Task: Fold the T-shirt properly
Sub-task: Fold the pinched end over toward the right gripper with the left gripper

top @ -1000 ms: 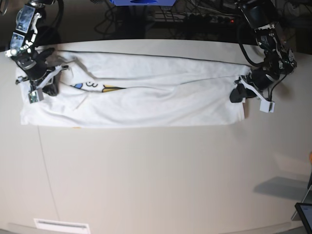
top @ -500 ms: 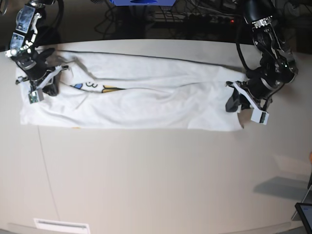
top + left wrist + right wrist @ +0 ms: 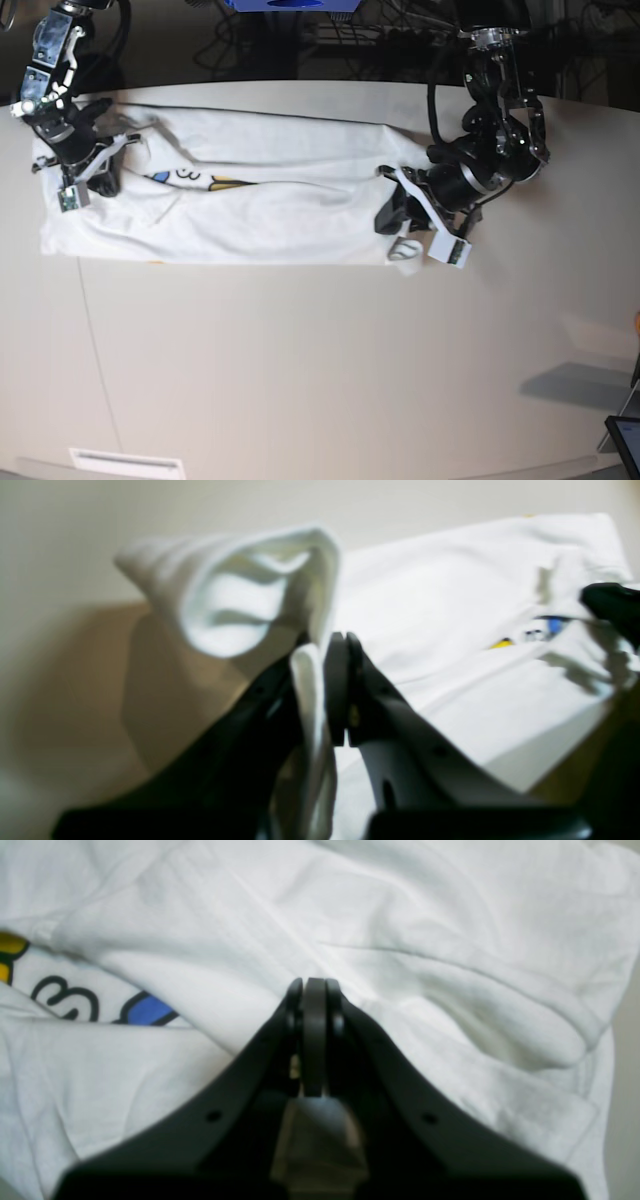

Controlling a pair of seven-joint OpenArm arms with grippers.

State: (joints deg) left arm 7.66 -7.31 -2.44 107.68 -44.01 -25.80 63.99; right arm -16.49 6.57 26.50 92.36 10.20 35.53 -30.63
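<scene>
The white T-shirt [image 3: 260, 215] lies as a long band across the far half of the table, with a strip of blue and yellow print [image 3: 215, 182] showing near its left end. My left gripper [image 3: 400, 235] is shut on the shirt's right end and holds it lifted, a loop of cloth [image 3: 235, 605] curling above the jaws [image 3: 320, 675]. At the shirt's left end my right gripper [image 3: 95, 175] rests on the cloth. Its jaws [image 3: 314, 990] are shut, and no cloth shows between them. Blue and black print [image 3: 145, 1010] lies just right of them.
The beige table [image 3: 300, 370] stretches toward me in front of the shirt. Dark cables and gear [image 3: 350, 35] run behind the far edge. A white label [image 3: 125, 462] sits at the front left and a dark device [image 3: 625, 435] at the front right corner.
My left gripper has carried the shirt's right end a good way leftward in the base view, shortening the band. The right arm has stayed put.
</scene>
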